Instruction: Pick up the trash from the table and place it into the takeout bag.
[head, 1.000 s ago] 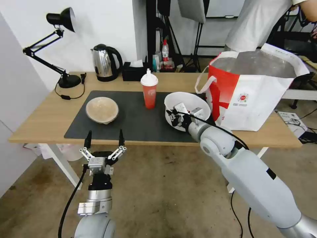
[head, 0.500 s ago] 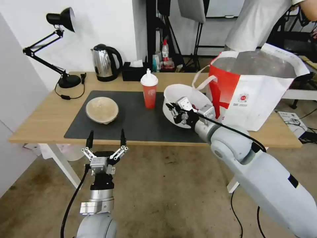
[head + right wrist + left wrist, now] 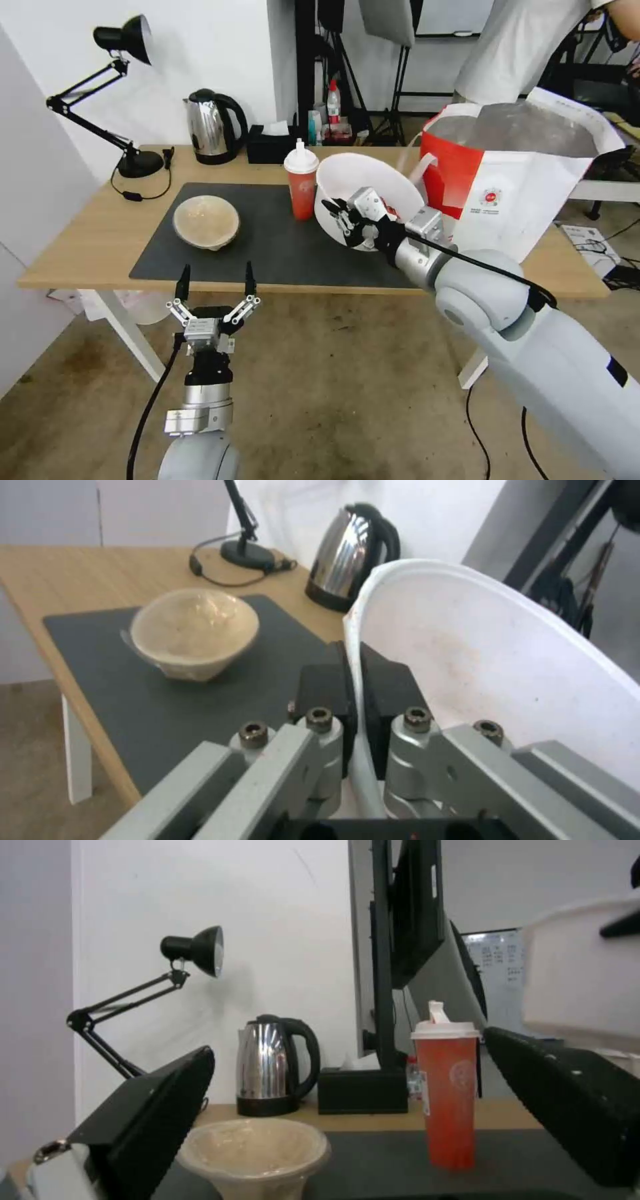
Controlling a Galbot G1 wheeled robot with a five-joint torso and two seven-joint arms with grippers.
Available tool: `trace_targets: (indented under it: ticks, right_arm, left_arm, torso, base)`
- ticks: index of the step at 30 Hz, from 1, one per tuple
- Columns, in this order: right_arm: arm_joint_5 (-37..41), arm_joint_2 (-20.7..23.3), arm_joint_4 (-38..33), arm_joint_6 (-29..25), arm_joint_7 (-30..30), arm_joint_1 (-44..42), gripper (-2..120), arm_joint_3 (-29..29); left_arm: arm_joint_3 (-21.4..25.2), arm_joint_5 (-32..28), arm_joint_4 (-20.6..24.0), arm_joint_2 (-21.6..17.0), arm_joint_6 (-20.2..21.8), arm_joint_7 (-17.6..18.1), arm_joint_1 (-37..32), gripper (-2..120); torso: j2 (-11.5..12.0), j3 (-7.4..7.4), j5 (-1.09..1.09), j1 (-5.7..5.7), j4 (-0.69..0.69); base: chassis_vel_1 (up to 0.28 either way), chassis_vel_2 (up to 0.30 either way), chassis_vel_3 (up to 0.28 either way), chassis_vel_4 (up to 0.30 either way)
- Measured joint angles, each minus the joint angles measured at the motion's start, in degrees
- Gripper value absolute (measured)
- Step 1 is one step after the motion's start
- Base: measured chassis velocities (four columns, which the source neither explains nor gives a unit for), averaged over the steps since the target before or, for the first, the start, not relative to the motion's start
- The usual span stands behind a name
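Gripping the white bowl by its rim, right gripper (pads clamped), bowl tipped steeply, left gripper spread.

Your trash and bag, centre to upper right of frame

You see the white bowl lifted, tilted; red cup upright beside it; beige pulp bowl left on the mat; takeout bag open, upper right.

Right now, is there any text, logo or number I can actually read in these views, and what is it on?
None reads legibly.
takeout bag: round red logo with small print beneath, too small to read.
red cup: faint round emblem, illegible.
whiteboard behind the cup: rows of small marks, blurred.
white bowl in the right gripper: unmarked.
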State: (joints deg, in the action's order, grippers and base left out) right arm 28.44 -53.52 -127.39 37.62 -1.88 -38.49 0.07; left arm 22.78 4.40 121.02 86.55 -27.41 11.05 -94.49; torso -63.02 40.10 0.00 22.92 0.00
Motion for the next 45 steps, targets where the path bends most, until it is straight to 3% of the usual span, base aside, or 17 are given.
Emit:
trace_targets:
  ticks: [15, 27, 45]
  right_arm:
    - [3.28, 1.44, 0.28, -0.01, -0.24, 7.7, 0, 1.35]
    - [8.09, 4.13, 6.29, -0.11, -0.47, 19.46, 0, 1.68]
    - [9.12, 4.61, 14.6, -1.44, -1.14, 26.67, 0, 3.33]
  left_arm:
    - [-0.37, 0.37, -0.56, 0.66, -0.08, 0.01, 0.07, 100]
    - [-0.51, 0.69, -1.54, 1.19, -0.9, 0.01, 0.38, 100]
    - [-0.17, 0.6, -1.4, 0.95, -1.13, 0.02, 0.23, 100]
  torso:
    - [0.0, 0.0, 0.0, -0.01, 0.0]
    - [0.0, 0.01, 0.0, 0.0, 0.0]
    - [0.0, 0.0, 0.0, -0.01, 0.0]
  base:
    - [0.0, 0.0, 0.0, 0.0]
    - [0.0, 0.0, 0.0, 0.0]
    - [0.0, 0.0, 0.0, 0.0]
